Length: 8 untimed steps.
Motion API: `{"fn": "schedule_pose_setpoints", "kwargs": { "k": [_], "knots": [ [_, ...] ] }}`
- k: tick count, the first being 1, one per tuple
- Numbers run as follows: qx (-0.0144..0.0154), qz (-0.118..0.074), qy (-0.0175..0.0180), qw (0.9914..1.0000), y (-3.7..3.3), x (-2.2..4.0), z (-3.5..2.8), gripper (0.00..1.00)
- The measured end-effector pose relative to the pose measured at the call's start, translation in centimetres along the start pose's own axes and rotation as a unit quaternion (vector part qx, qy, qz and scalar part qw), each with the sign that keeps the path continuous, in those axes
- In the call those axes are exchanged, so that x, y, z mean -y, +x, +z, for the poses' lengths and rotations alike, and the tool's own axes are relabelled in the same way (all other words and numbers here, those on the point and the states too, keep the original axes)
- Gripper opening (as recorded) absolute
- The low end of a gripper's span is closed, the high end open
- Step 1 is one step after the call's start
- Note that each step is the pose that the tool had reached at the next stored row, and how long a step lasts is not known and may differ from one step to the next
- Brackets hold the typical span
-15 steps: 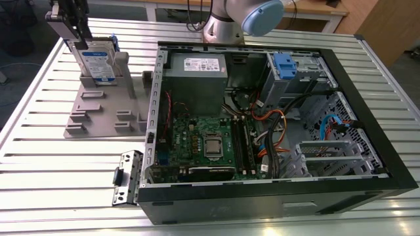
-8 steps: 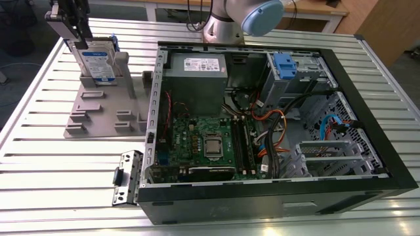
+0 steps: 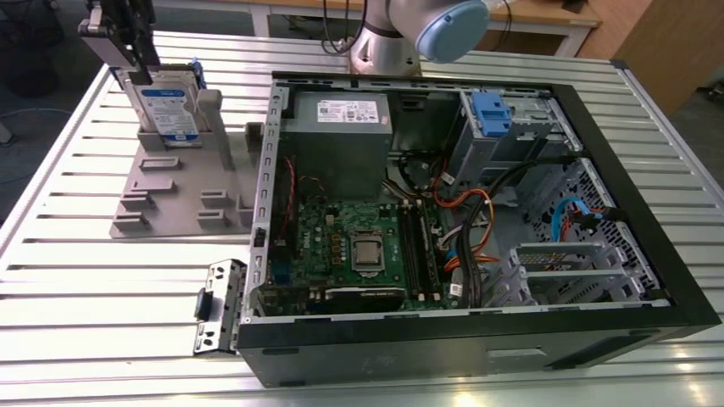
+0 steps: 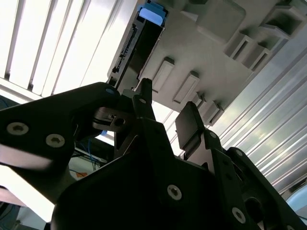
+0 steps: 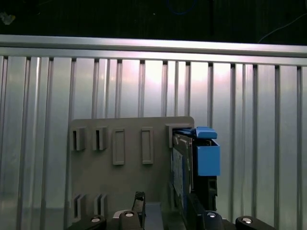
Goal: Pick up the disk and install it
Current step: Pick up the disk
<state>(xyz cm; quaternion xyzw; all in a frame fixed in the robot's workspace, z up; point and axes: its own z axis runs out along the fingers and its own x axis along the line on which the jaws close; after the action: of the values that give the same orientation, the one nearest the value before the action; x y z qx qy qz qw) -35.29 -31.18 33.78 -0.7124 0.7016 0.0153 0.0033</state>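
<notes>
The disk [image 3: 169, 103] stands upright on edge in the grey slotted stand [image 3: 181, 199] at the exterior view's upper left; it is silver with a white-and-blue label and blue side rails. My gripper [image 3: 141, 73] hangs just above its top edge, fingers pointing down. In the first wrist view the disk [image 5: 184, 167] is edge-on with its blue rail [image 5: 207, 155] showing, and my gripper [image 5: 168, 207] is open, one finger beside the disk and the other over its near end. In the second wrist view, the disk [image 4: 139, 48] lies just beyond the spread fingers [image 4: 189, 125].
An open computer case [image 3: 633, 182] lies on the slatted metal table [image 3: 68, 271] to the exterior view's right of the stand, holding a motherboard [image 3: 362, 250], a power supply [image 3: 336, 127], cables and a drive bay with a blue latch [image 3: 491, 108]. A loose black bracket [image 3: 220, 305] lies by the case.
</notes>
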Motion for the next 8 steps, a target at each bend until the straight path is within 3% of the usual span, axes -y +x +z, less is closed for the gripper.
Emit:
{"fn": "schedule_pose_setpoints", "kwargs": {
  "k": [8],
  "knots": [
    [0.0000,0.000,-0.0001,1.00000,-0.23,-0.03,0.09,0.47]
  ]
}}
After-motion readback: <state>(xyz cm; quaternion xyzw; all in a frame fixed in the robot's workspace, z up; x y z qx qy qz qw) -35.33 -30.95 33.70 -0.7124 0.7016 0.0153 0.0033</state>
